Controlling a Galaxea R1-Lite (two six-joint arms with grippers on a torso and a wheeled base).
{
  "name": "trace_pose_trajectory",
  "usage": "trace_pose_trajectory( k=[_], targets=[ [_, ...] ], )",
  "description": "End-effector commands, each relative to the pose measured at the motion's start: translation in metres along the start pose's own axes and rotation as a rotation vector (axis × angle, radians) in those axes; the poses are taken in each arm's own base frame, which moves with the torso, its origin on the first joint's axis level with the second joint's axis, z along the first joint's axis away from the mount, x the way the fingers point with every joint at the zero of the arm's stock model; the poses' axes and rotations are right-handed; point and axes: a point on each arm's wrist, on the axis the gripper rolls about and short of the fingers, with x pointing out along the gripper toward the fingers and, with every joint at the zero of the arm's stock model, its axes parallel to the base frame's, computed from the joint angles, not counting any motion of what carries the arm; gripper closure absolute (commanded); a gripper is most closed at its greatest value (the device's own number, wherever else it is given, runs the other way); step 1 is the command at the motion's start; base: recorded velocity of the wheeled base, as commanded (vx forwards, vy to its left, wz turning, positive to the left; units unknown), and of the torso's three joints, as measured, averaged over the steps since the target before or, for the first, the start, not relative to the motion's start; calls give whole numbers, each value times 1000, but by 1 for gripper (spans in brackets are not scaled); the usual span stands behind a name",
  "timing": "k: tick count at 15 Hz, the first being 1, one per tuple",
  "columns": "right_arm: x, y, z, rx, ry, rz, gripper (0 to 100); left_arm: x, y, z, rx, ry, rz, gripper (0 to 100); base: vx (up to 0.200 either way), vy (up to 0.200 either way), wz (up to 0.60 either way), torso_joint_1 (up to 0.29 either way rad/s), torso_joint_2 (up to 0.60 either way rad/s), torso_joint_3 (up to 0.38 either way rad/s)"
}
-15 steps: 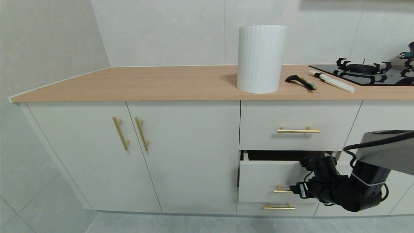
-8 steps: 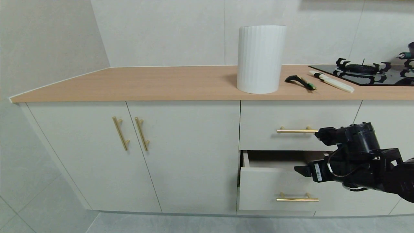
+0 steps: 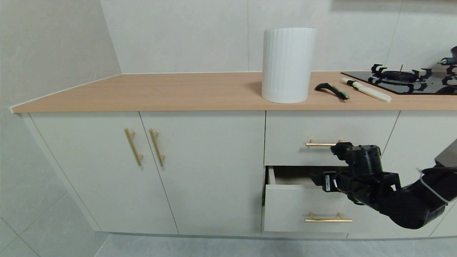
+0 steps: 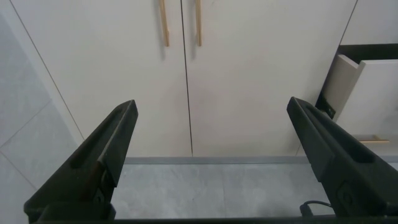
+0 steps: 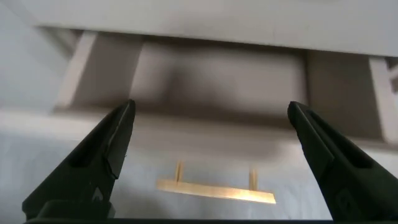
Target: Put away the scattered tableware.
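Two pieces of tableware lie on the wooden counter [image 3: 160, 91]: a black-handled utensil with a green tip [image 3: 332, 89] and a white knife [image 3: 366, 90]. Below them the middle drawer [image 3: 303, 203] is pulled partly out, and its inside [image 5: 217, 81] looks bare. My right gripper [image 3: 326, 162] hangs open just in front of the drawer's opening, above its gold handle [image 5: 214, 190], holding nothing. My left gripper [image 4: 211, 162] is open low down, facing the cupboard doors [image 4: 183, 68] and the floor.
A tall white ribbed canister [image 3: 287, 66] stands on the counter left of the utensils. A black gas hob [image 3: 400, 80] is at the far right. The top drawer [image 3: 328, 137] is closed, and double doors with gold handles [image 3: 144, 146] sit to the left.
The right gripper pulled the middle drawer out a little further by its handle, let go, then rose and shifted left to the drawer's opening.
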Motion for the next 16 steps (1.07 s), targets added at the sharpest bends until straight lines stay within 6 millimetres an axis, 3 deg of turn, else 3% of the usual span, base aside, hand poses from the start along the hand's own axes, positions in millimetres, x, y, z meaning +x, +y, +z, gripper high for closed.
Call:
trace_pose_trajectory(
  k=[1,8,11,16],
  targets=[
    [23,2,-26,-14,81,-17,0,0,0,0,0,0,0,0,0,0,0,0,0,0],
    [32,2,-27,23,84,-67,0,0,0,0,0,0,0,0,0,0,0,0,0,0],
    [26,1,-26,12,120,-70,0,0,0,0,0,0,0,0,0,0,0,0,0,0],
    [1,-3,-12,-7,183,-63,0,0,0,0,0,0,0,0,0,0,0,0,0,0]
  ],
)
